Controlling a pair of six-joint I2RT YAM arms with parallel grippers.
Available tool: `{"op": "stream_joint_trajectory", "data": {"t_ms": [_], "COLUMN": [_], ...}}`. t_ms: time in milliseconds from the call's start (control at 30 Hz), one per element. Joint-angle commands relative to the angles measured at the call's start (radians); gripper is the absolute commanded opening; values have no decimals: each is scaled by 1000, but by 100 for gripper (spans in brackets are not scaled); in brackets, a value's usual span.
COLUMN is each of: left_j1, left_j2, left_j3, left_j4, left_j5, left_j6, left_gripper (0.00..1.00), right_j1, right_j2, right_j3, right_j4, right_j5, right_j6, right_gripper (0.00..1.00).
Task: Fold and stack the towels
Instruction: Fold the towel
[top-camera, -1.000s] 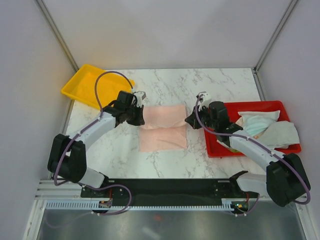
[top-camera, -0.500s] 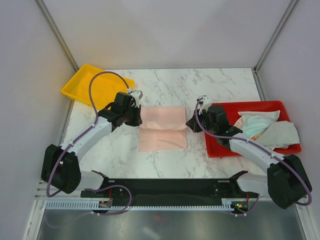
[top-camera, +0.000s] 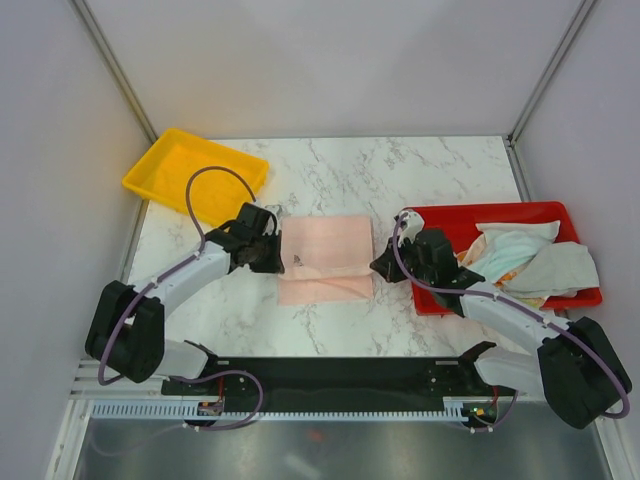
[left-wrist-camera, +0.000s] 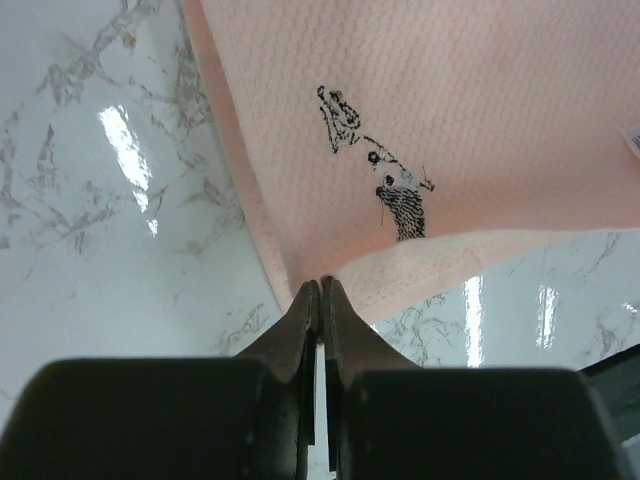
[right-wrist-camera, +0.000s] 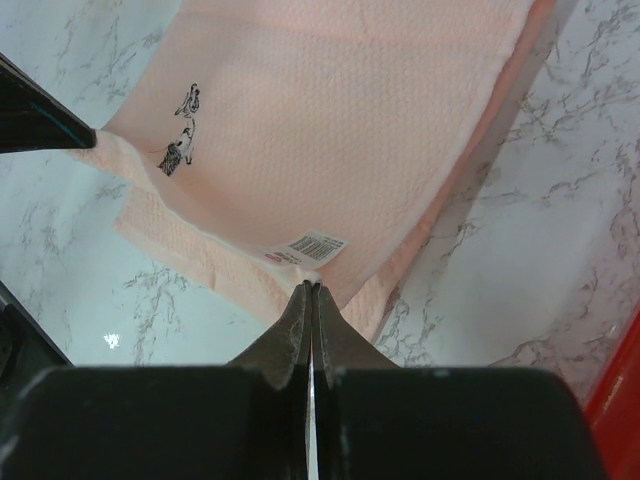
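**Asker:** How do the jaws stand?

**Describer:** Both pairs are pressed together on cloth. The left gripper (left-wrist-camera: 320, 286) pinches the left edge of a pale pink waffle-weave cloth towel (top-camera: 325, 250), at the spot where an upper layer meets a lower one. The right gripper (right-wrist-camera: 310, 288) pinches the towel's right edge, just beside a small white barcode label (right-wrist-camera: 305, 247).

**Asker:** Where does that towel lie?

**Describer:** In the middle of the white marble-patterned table (top-camera: 330, 170), seen from above. Its upper layer covers most of the lower one, and a strip of the lower layer shows along the 6 o'clock edge. A small black printed figure (left-wrist-camera: 385, 170) sits near the left gripper.

**Asker:** What surrounds it?

**Describer:** At 3 o'clock, a red plastic tray (top-camera: 500, 208) holds crumpled towels (top-camera: 520, 255) in pale mint, grey and cream. At 10 o'clock lies a yellow plastic tray (top-camera: 160, 165).
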Motion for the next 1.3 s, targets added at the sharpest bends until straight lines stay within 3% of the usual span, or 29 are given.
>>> {"op": "stream_joint_trajectory", "data": {"t_ms": [0,533,700,800,833,933,1033,1267], "left_j1": [-10,-38,-42,-42,-42,-42,-42,-32], "left_j2": [3,27,3,-20,-34,-54,-60,97], "left_j3": [-5,-51,-64,-56,-41,16,84,205], "left_j4": [7,5,2,-16,-24,-74,-116,-116], "left_j5": [-16,-34,-36,-34,-39,-86,-114,-119], "left_j6": [-94,-130,-151,-163,-167,-173,-177,-182], "left_gripper": [2,11,26,48,51,55,57,58], "right_j1": [16,19,19,19,19,19,19,21], "right_j2": [8,14,8,-1,-7,-35,-61,8], "right_j3": [-8,-87,-97,-87,-82,-32,41,148], "right_j4": [65,82,71,33,19,-77,-202,-242], "right_j5": [-2,17,23,26,26,31,38,11], "right_j6": [27,36,39,39,39,35,22,39], "right_gripper": [0,0,0,8,15,28,34,37]}}
